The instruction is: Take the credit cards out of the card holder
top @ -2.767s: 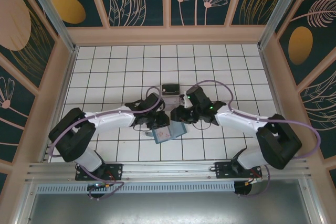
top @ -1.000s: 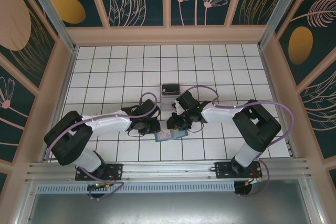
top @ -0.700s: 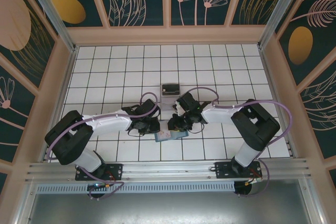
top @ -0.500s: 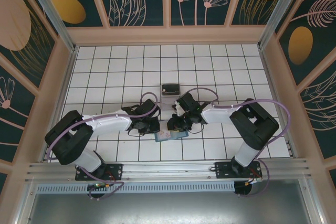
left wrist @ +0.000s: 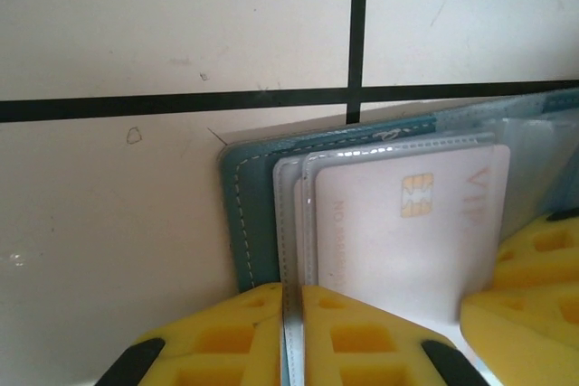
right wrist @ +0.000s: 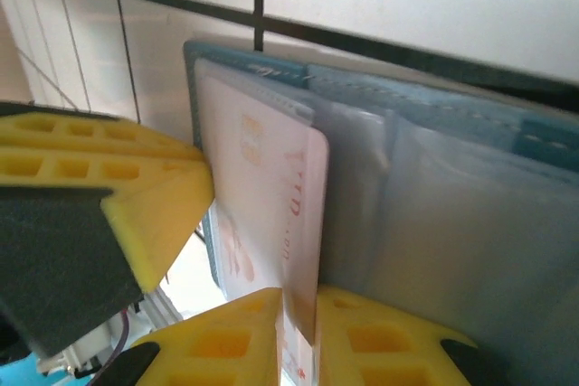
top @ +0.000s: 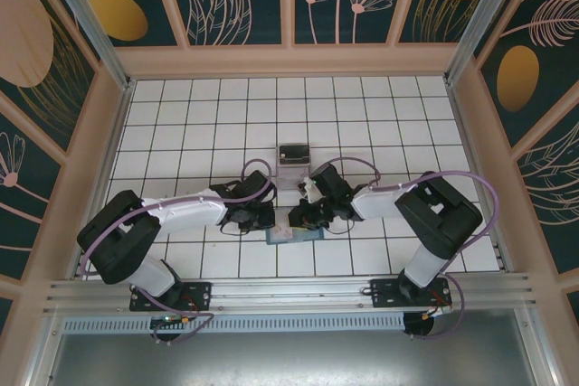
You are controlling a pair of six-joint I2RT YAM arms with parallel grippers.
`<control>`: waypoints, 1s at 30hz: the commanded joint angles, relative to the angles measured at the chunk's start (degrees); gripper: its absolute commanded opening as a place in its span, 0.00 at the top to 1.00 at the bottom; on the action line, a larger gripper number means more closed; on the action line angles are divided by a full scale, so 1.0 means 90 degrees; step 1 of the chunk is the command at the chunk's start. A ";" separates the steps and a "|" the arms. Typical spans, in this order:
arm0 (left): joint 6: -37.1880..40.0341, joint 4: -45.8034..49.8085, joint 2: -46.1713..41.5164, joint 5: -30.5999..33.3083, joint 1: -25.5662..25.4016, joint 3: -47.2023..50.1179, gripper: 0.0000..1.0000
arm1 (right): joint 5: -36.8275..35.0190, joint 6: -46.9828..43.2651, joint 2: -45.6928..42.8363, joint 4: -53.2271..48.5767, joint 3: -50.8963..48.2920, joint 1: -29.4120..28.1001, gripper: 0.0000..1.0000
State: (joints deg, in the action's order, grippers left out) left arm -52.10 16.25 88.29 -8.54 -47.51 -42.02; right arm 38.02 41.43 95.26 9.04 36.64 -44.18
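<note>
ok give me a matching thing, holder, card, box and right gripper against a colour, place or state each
Things:
1 holder
2 card
3 box
4 right gripper

Descriptions:
a standing apart, farther back
b part open at the card's edge
c teal, lying open
d pale, with a chip

Pairs: 1-c, 2-d, 3-a, 4-b

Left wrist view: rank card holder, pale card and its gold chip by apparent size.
1. card holder, largest even though the frame edge cuts it off
2. pale card
3. chip, by far the smallest

All three lie together, so nearness to the camera does not skew the order.
</note>
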 commanded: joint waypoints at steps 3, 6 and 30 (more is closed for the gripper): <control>-0.0017 0.0099 0.0131 -0.0030 0.0015 0.0186 0.88 | 0.0582 0.0467 -0.0220 0.1236 -0.0389 0.0011 0.84; -0.0015 0.0122 0.0131 0.0021 0.0014 0.0216 0.88 | 0.0629 0.0623 -0.0341 0.1574 -0.0643 0.0081 0.84; 0.0012 0.0325 -0.0005 0.0130 0.0014 -0.0001 0.86 | 0.0430 0.0767 -0.0436 0.1571 -0.1083 0.0344 0.97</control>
State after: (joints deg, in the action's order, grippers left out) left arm -52.12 15.94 88.23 -8.34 -47.51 -41.93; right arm 42.11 48.77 91.00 23.51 27.22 -41.56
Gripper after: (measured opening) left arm 0.142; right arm 0.055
